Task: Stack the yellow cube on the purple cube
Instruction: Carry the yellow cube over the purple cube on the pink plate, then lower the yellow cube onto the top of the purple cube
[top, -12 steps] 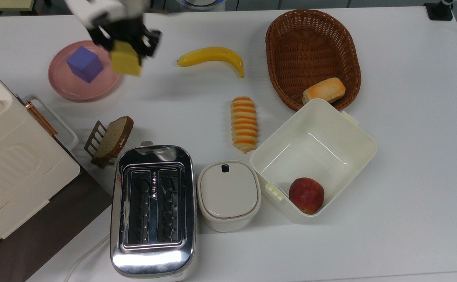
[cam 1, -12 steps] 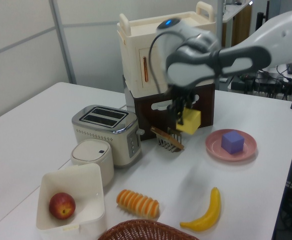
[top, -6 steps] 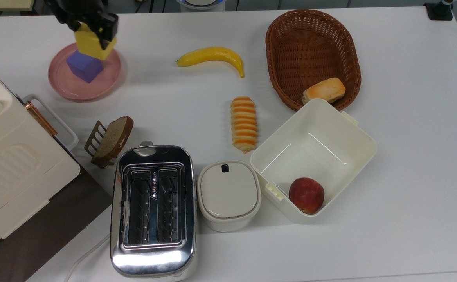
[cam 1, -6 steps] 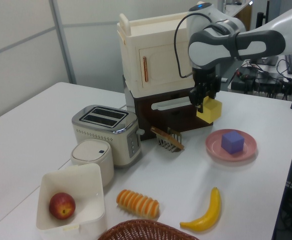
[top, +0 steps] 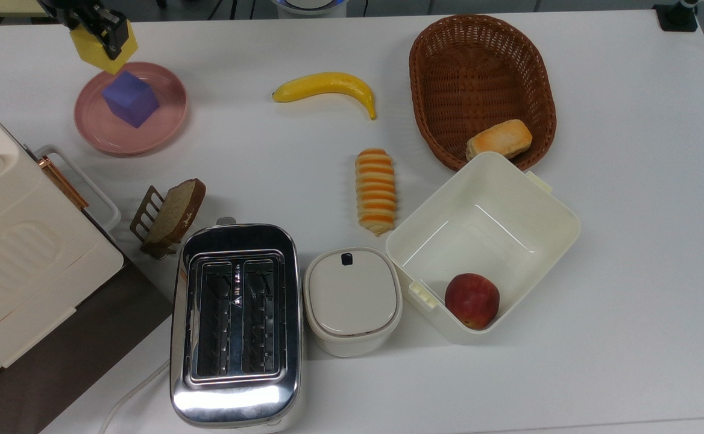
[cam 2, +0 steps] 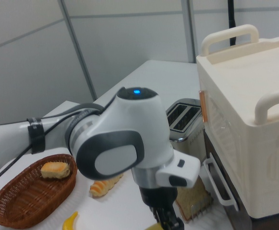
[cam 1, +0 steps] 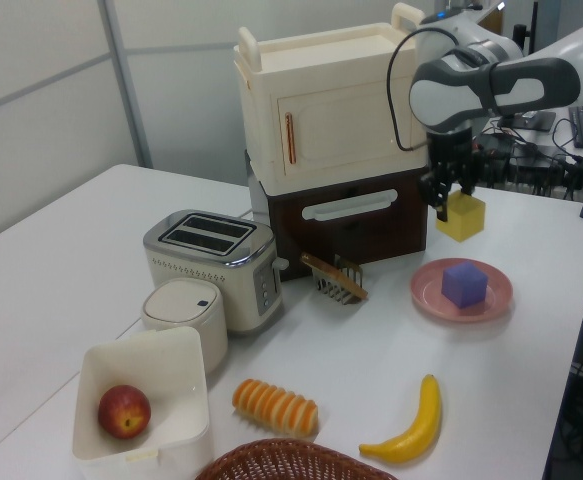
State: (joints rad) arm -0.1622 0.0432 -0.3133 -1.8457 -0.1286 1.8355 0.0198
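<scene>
The black two-finger gripper [cam 1: 449, 193] clamps the matte pale-yellow cube [cam 1: 461, 217], holding it in the air just above and beside the sharp-edged purple cube [cam 1: 464, 284], not touching it. The purple block sits on a glossy round pink plate [cam 1: 429, 289] (its rim slightly raised) at the left view's right. Nearer lies a smooth curved banana [cam 1: 410, 423]; the top view's right holds an oval woven wicker basket [top: 483, 36].

At the upper left of the top view, the tool [top: 94, 27] is cut off by the frame's top edge. Low in the right view, the arm's bulk hides the yellow cube [cam 2: 154, 226], leaving a sliver at the bottom edge.
</scene>
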